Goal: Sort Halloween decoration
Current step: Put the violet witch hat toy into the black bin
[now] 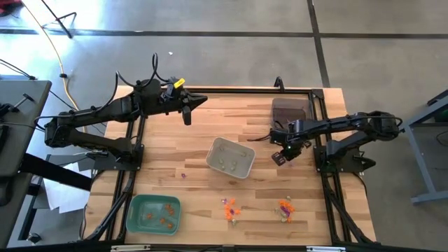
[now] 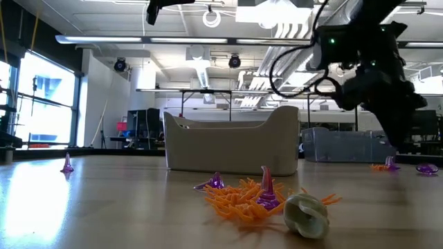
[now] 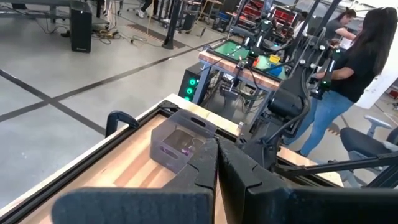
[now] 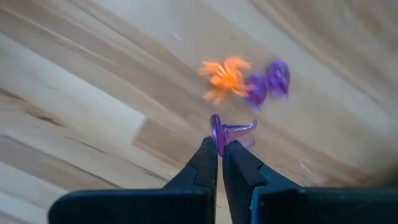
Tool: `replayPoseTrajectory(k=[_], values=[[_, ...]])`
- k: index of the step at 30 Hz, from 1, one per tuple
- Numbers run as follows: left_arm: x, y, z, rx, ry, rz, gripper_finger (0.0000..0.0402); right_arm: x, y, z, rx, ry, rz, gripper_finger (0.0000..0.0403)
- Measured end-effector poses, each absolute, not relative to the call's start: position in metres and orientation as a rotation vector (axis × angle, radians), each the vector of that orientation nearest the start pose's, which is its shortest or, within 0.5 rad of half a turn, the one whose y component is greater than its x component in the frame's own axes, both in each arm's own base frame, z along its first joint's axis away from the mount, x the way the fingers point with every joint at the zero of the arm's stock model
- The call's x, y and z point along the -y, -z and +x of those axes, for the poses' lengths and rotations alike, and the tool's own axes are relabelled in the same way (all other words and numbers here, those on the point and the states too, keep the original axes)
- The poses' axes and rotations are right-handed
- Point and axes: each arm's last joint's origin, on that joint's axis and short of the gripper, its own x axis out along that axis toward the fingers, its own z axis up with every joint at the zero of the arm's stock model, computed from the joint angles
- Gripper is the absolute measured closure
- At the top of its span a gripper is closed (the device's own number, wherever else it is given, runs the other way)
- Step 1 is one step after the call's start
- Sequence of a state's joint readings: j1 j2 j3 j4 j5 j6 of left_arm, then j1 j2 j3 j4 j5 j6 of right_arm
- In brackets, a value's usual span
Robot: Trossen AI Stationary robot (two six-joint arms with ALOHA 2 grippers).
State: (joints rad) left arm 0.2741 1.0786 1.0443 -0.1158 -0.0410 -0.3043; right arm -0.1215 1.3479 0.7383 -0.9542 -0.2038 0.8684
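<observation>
Got a purple witch hat (image 4: 225,132) pinched in my right gripper (image 4: 220,148) above the worktop (image 1: 210,119); next it probably goes to the dark tray (image 1: 289,110). Left gripper (image 1: 187,112) closed, idle.

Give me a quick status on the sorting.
Right gripper shut on purple trinket, above the table. Left gripper shut, waiting. Nothing in the way.

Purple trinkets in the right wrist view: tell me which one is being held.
The purple trinket pinched at the right gripper's fingertips, lifted clear; the other two purple ones lie loose on the wood beside an orange piece.
</observation>
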Motion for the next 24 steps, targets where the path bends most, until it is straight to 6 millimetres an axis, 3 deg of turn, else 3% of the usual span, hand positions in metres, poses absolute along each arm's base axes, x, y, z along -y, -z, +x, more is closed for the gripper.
replayPoseTrajectory(k=[7,16,20,24], values=[[-0.066,-0.373,0.228,-0.101,-0.347,-0.3,0.0401,0.024,-0.21,0.214,-1.398,0.63,0.872,0.0394],[-0.066,-0.374,0.228,-0.096,-0.359,-0.288,0.0402,0.043,-0.287,0.235,-1.151,0.707,0.72,0.0394],[-0.066,-0.374,0.228,-0.096,-0.359,-0.287,0.0401,0.055,-0.318,0.237,-1.051,0.737,0.652,0.0394],[-0.066,-0.374,0.228,-0.097,-0.359,-0.288,0.0401,0.07,-0.335,0.231,-1.015,0.806,0.599,0.0394]])
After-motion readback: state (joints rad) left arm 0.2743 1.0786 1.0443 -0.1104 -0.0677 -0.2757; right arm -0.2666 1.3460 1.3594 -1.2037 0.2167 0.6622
